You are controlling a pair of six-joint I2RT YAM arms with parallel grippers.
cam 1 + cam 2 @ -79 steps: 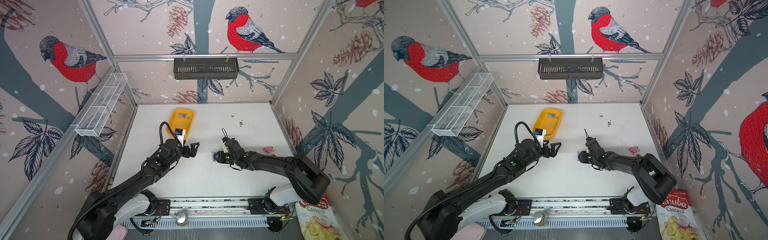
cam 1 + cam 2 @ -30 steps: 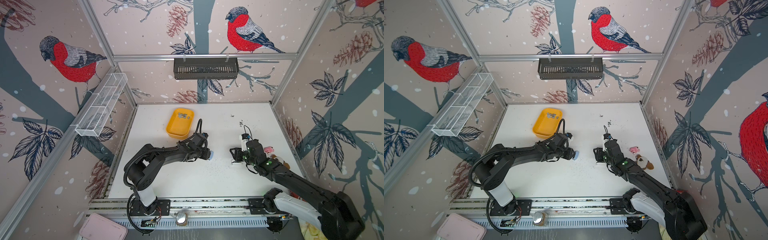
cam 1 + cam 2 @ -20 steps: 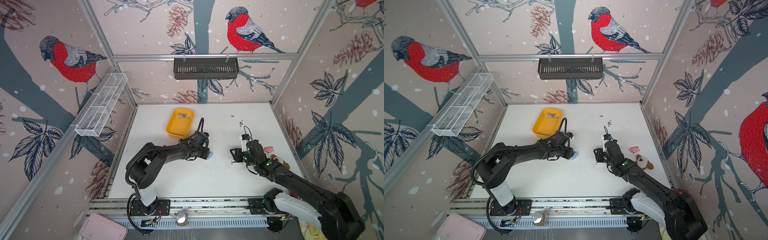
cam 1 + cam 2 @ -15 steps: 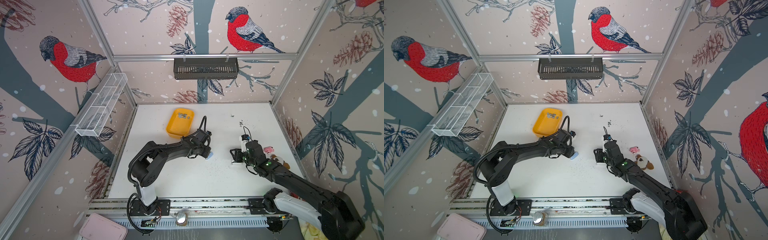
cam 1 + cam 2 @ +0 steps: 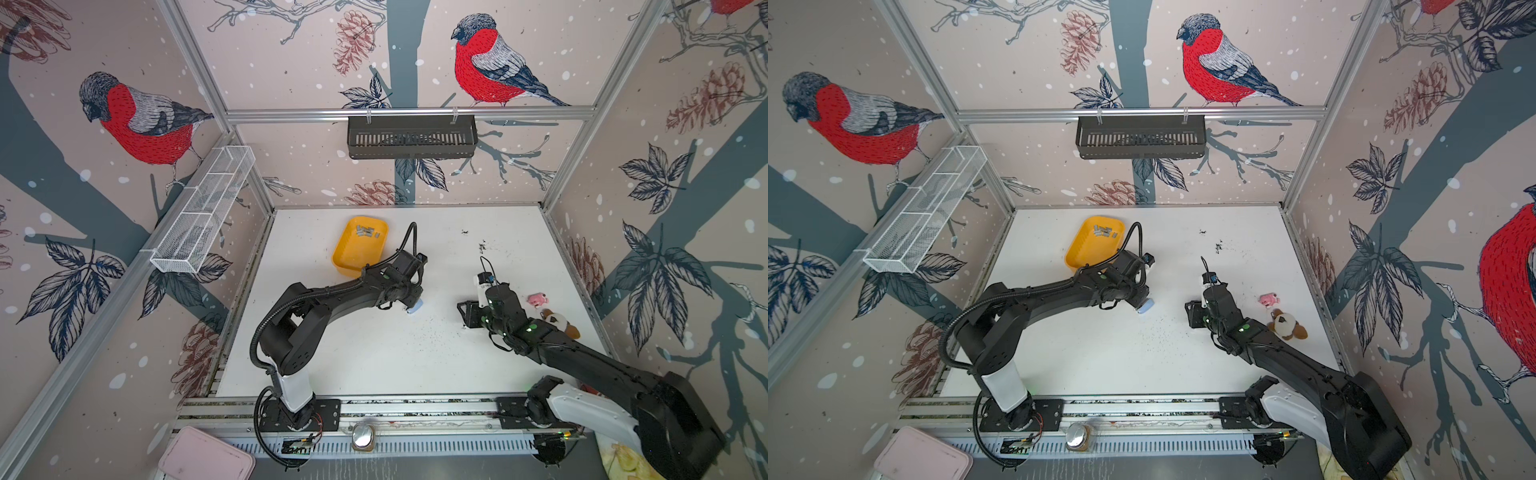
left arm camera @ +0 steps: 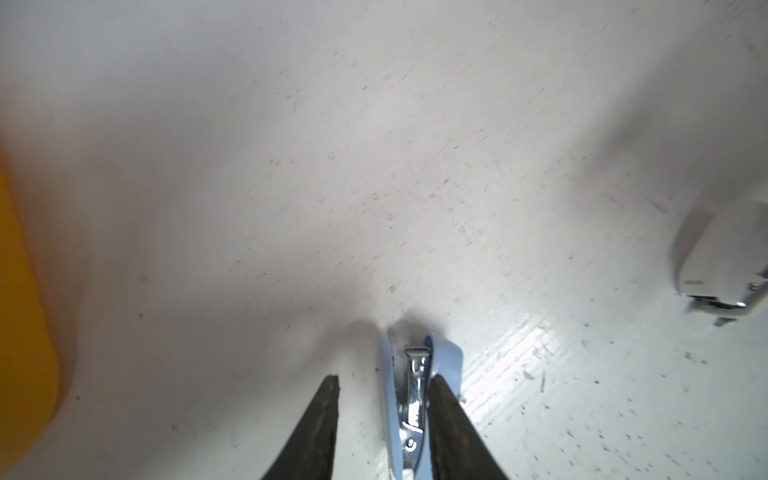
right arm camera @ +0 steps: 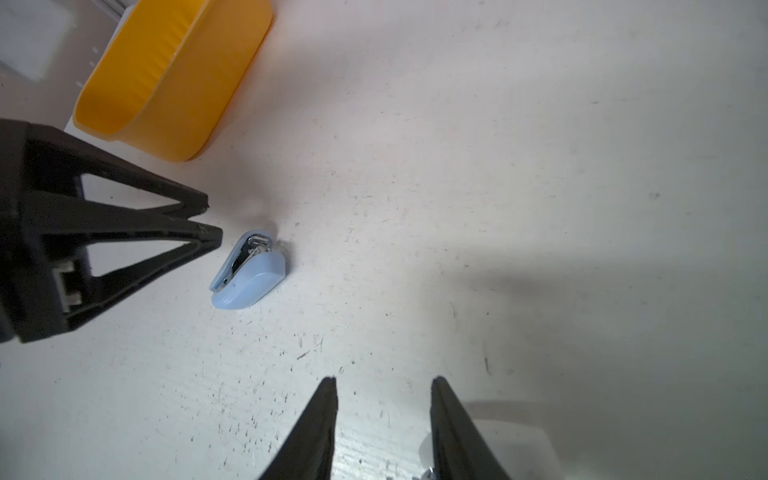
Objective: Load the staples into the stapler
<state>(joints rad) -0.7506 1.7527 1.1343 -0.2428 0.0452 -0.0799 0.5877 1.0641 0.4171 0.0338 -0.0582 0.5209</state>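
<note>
A small light-blue stapler (image 5: 414,309) (image 5: 1145,307) lies on its side mid-table, its chrome insides showing (image 7: 249,272). My left gripper (image 6: 384,380) (image 7: 212,220) is open above it. The stapler (image 6: 409,399) lies below the fingertips, and bare table shows between it and one finger. The staples (image 5: 365,232) (image 5: 1105,232) are several short grey strips at the far end of the yellow tray (image 5: 353,259) (image 5: 1081,255). My right gripper (image 7: 382,380) (image 5: 467,316) is open over bare table to the stapler's right, with nothing between its fingers.
A white object with a chrome part (image 6: 723,266) (image 7: 498,436) lies beside the right gripper's finger. A pink toy (image 5: 537,299) and a brown-and-white plush (image 5: 559,322) sit by the right wall. Dark specks litter the table.
Over the last second the left wrist has shifted slightly toward the back wall, while the stapler has stayed in place. The right arm has moved slightly.
</note>
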